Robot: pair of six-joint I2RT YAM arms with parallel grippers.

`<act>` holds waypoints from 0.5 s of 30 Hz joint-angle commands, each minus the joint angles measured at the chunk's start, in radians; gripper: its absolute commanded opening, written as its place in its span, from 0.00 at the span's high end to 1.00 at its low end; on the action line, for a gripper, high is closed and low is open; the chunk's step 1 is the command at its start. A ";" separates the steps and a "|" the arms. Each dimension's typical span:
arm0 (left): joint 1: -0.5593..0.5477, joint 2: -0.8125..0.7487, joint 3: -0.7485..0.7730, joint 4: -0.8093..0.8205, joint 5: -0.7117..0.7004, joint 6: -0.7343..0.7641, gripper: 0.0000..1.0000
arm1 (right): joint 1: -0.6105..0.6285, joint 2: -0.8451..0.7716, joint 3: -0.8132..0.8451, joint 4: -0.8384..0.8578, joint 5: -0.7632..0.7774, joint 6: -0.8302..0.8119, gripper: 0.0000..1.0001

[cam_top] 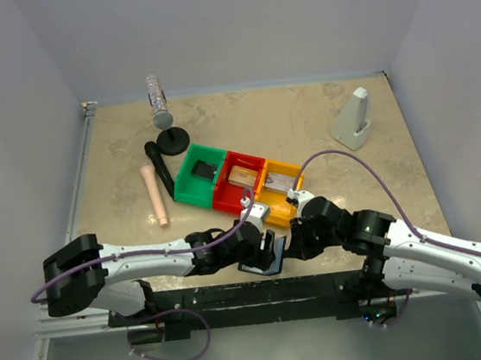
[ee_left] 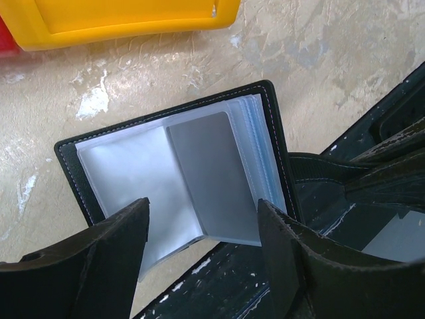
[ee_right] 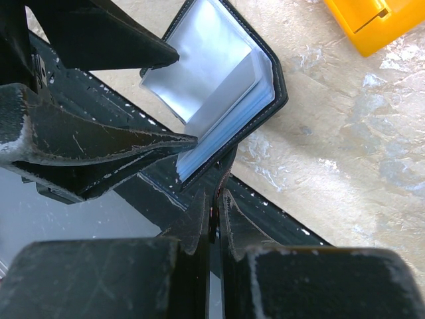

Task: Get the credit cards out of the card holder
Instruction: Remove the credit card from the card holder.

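The card holder [ee_left: 179, 179], a black stitched case, lies open near the table's front edge [cam_top: 268, 255], with clear grey-blue sleeves fanned inside. One grey leaf [ee_left: 216, 176] stands up from the sleeves; whether it is a credit card or an empty sleeve I cannot tell. My left gripper [ee_left: 202, 232] is open, its fingers [ee_left: 123, 252] either side of the sleeves' lower edge and gripping nothing. My right gripper [ee_right: 216, 196] is shut on the thin black cover flap of the card holder [ee_right: 222, 73]. The left gripper's fingers [ee_right: 99, 143] cross the right wrist view.
Just behind the holder stands a row of green [cam_top: 201, 174], red [cam_top: 239, 180] and yellow [cam_top: 278, 189] bins, each with something flat inside. Left of the bins is a pink cylinder [cam_top: 154, 194], and farther back are a grey bottle on a black stand [cam_top: 159, 102] and a white wedge [cam_top: 355, 119]. A black rail [cam_top: 261, 286] runs along the front edge.
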 commanded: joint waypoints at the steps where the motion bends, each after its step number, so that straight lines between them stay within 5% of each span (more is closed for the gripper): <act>1: -0.010 0.007 0.039 0.038 0.006 0.016 0.29 | 0.006 0.001 0.029 0.007 0.021 -0.015 1.00; 15: -0.018 0.040 0.060 0.012 0.004 0.020 0.33 | 0.006 -0.002 0.035 -0.002 0.026 -0.017 1.00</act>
